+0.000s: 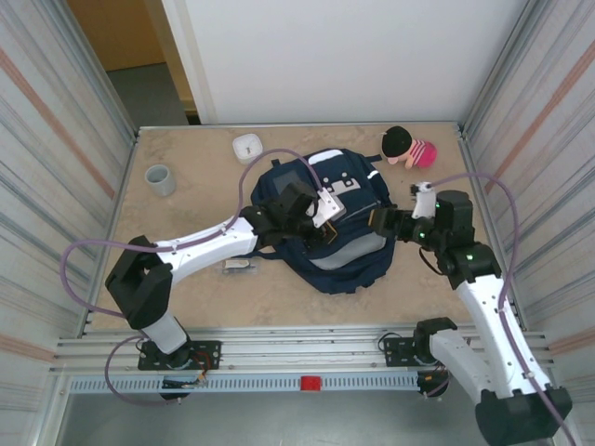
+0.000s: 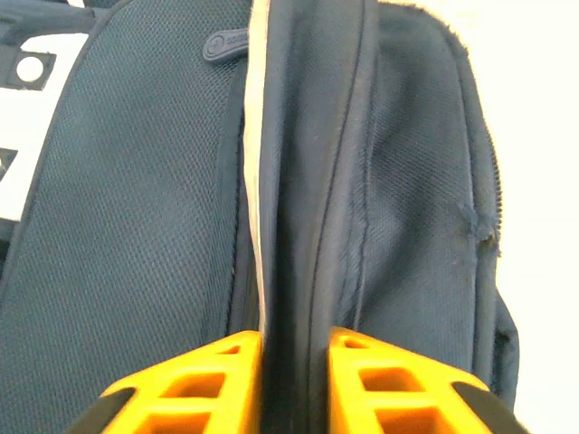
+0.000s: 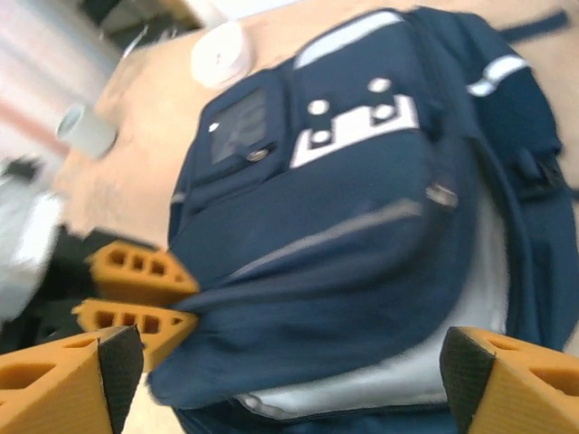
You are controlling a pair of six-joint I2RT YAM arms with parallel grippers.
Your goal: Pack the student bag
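The student bag (image 1: 346, 253), navy with white stripes and a white buckle patch, lies at the table's middle. My left gripper (image 1: 321, 228) reaches over its left side. In the left wrist view its orange fingers (image 2: 217, 380) stand either side of a fold of the bag (image 2: 136, 226), and the fabric fills the gap at the left gripper (image 2: 296, 362). My right gripper (image 1: 381, 221) hovers at the bag's right edge. It is open wide (image 3: 289, 371), with the bag (image 3: 362, 226) ahead of it. The right wrist view also shows the left gripper's fingers (image 3: 136, 271) pinching a stretched corner of fabric.
A plush doll with a black cap (image 1: 409, 147) lies at the back right. A white round container (image 1: 248, 146) and a grey cup (image 1: 160, 178) stand at the back left. A small pale item (image 1: 239, 266) lies under the left arm. Striped walls close both sides.
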